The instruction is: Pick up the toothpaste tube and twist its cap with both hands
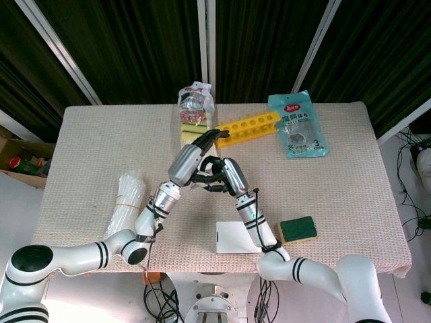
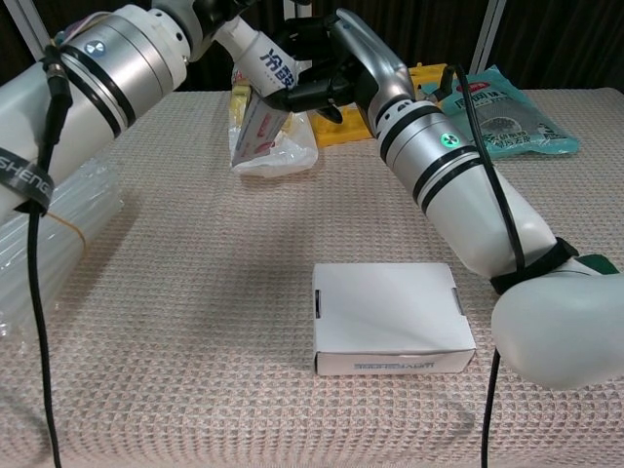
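Note:
The white toothpaste tube [image 2: 261, 60] with blue lettering is held up above the table, and its flat tail [image 2: 255, 125] hangs down to the left. My left hand [image 1: 192, 156] grips the tube's upper body. My right hand [image 2: 327, 68] meets it from the right, dark fingers [image 2: 310, 93] curled around the tube's body. In the head view both hands join over the table's middle, and the right hand [image 1: 219, 173] sits just under the left one.
A white box [image 2: 390, 317] lies on the table near the front. Behind the hands are a snack bag [image 1: 195, 108], a yellow rack [image 1: 248, 127] and a teal packet [image 1: 296, 124]. A clear plastic roll [image 1: 128, 195] lies left, a green sponge [image 1: 298, 229] right.

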{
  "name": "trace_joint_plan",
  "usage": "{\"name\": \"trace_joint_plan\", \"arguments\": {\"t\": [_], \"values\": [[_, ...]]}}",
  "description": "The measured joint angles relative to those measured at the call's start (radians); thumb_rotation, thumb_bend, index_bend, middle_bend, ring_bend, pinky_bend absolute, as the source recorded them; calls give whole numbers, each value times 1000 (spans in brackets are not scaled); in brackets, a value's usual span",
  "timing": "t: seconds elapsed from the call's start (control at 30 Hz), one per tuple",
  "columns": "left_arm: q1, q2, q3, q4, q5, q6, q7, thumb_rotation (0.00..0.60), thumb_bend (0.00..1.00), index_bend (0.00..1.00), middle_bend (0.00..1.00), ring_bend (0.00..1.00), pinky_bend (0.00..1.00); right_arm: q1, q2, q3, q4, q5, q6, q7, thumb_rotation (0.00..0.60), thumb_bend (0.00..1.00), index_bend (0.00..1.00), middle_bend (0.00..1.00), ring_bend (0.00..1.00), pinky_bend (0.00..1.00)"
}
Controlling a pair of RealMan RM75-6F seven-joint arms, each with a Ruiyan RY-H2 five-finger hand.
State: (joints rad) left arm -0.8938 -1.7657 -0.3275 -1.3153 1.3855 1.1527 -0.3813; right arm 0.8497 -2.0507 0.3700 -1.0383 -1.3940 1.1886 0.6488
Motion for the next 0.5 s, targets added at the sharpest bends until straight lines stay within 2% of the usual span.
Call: {"name": "trace_joint_plan", "arguments": {"t": [0.17,0.3,0.5], "values": [[4,16,-5,-15,-2,-3,-23,64,0,111,160,105,197,-9,5,-7,-1,-1,4,-1,600,548,1000,953,866,978],[21,39,-25,-28,-11,24,-30,19,0,111,161,105,192,-30,24,-25,-13,-9,18,-12,600,548,1000,953,867,978],[77,118,-57,-56,-49,72,-13,0,0,111,160,105,192,-87,85,-59,-37,-24,59,-41,600,548,1000,953,867,978]]}}
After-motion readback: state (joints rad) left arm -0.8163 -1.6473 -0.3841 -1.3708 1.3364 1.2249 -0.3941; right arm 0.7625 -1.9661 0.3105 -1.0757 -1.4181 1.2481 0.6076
